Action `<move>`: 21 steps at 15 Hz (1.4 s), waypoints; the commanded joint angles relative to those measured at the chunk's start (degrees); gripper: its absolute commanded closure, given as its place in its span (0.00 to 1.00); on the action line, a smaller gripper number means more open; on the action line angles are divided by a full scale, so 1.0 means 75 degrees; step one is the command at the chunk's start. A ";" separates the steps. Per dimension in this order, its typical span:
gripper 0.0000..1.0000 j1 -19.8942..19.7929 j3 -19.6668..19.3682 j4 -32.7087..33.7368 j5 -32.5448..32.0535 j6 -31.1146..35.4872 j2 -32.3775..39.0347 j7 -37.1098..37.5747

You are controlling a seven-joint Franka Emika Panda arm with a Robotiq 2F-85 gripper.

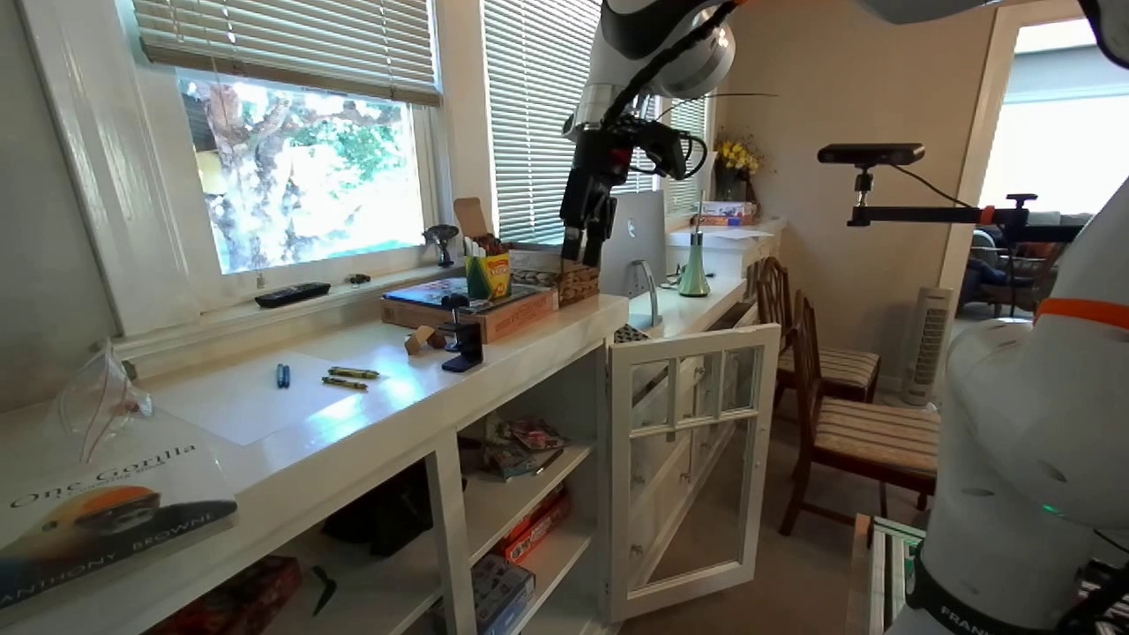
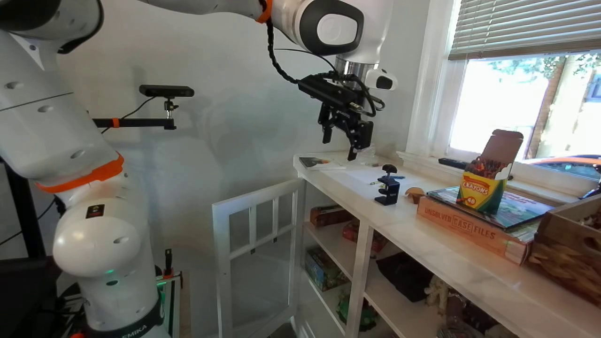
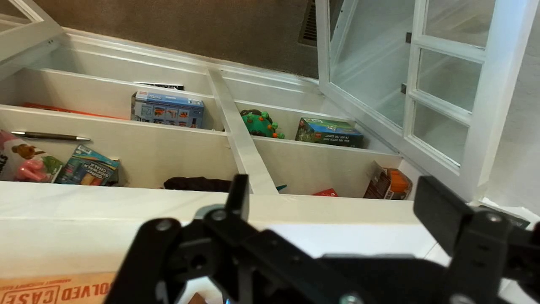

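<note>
"How do the outside views face?"
"In an exterior view, from close behind the book [image 1: 115, 520], along the counter [image 1: 379, 441] toward the chairs [image 1: 873, 432]. In an exterior view, from close beside the basket [image 2: 568, 253], back toward the wall [image 2: 211, 155]."
"What do both share?"
"The counter's front edge [image 1: 520, 370], crayon box [image 1: 489, 278] and arm [image 1: 1023, 423]."
"And the wrist view?"
"Down from above that edge, hand [image 3: 333, 202] very near, into the shelves [image 3: 190, 147]."
</note>
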 commanded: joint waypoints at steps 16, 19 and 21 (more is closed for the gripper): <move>0.00 -0.0130 0.0289 -0.0026 0.0024 0.0673 0.0210 -0.0875; 0.00 0.0023 0.0452 0.0005 0.0074 0.1103 0.0436 -0.1476; 0.00 0.0134 0.0585 0.0013 0.0104 0.1212 0.0561 -0.1863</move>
